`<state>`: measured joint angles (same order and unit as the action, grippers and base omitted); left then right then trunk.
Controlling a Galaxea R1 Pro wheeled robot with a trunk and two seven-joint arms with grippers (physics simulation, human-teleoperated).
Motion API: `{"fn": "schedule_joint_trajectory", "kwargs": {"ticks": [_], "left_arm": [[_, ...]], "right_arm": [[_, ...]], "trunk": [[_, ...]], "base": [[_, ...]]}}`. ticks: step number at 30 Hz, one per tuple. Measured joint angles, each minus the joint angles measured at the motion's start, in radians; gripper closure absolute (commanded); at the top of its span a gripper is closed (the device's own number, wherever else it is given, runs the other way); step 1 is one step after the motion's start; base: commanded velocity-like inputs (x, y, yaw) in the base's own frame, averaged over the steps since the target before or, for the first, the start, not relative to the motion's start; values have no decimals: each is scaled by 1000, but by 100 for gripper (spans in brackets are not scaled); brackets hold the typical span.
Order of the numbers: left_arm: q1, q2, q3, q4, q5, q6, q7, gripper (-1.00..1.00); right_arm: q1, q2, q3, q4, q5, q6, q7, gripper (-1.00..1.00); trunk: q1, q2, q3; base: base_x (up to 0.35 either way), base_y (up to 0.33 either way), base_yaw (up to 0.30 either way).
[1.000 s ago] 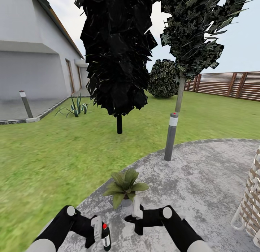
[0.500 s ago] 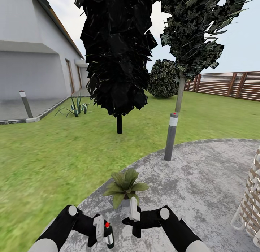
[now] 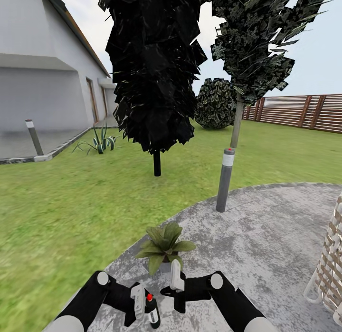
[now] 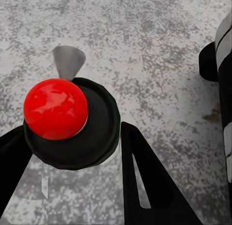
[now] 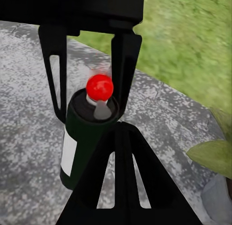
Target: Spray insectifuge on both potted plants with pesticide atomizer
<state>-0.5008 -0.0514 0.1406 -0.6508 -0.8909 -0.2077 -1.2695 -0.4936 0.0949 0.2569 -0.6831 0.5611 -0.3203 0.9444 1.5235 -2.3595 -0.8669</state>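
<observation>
Red-capped atomizer (image 3: 152, 312) upright in left gripper (image 3: 144, 307), low over grey paving (image 3: 266, 237), just short of plant (image 3: 164, 246). Left wrist view: bottle (image 4: 72, 121) wedged between two black fingers (image 4: 145, 181), red ball on top, so clamped on it, firm by the look. Right wrist view: same bottle (image 5: 84, 138) seen side-on, white label showing, left fingers either side.

Right gripper (image 3: 175, 277) parked just beside plant pot, nothing visibly held; open or closed — can't tell, fingers overlapping from that angle.

Step in hand, prob.: pickup done, now carrying atomizer toward 1st plant for spraying. Leaf tip (image 5: 212, 157) near bottle in right wrist view, so pretty close.

Next up, best guess: nozzle aimed at rosette, bottle brought a touch higher and nearer, then sprayed across all leaves, not just near side. Right arm sitting close to pot — risk of bumping leaves or blocking spray; better cleared away. Nozzle facing unclear from these views, worth checking before spraying.

One potted plant visible here. After this one, base/arm move needed to find no. 2.

Lawn (image 3: 71, 203), trees, post (image 3: 224, 180), fence (image 3: 304, 111) beyond.
</observation>
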Motion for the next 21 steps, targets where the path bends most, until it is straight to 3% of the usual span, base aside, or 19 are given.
{"fn": "schedule_joint_trajectory", "kwargs": {"ticks": [10,21], "left_arm": [[1,-28,0,0,2,0,5,100],[0,-38,0,0,6,2,8,100]], "right_arm": [[0,0,0,0,0,0,0,100],[0,0,0,0,0,0,-1,100]], "trunk": [[0,0,0],[0,0,0]], "base": [[0,0,0],[0,0,0]]}}
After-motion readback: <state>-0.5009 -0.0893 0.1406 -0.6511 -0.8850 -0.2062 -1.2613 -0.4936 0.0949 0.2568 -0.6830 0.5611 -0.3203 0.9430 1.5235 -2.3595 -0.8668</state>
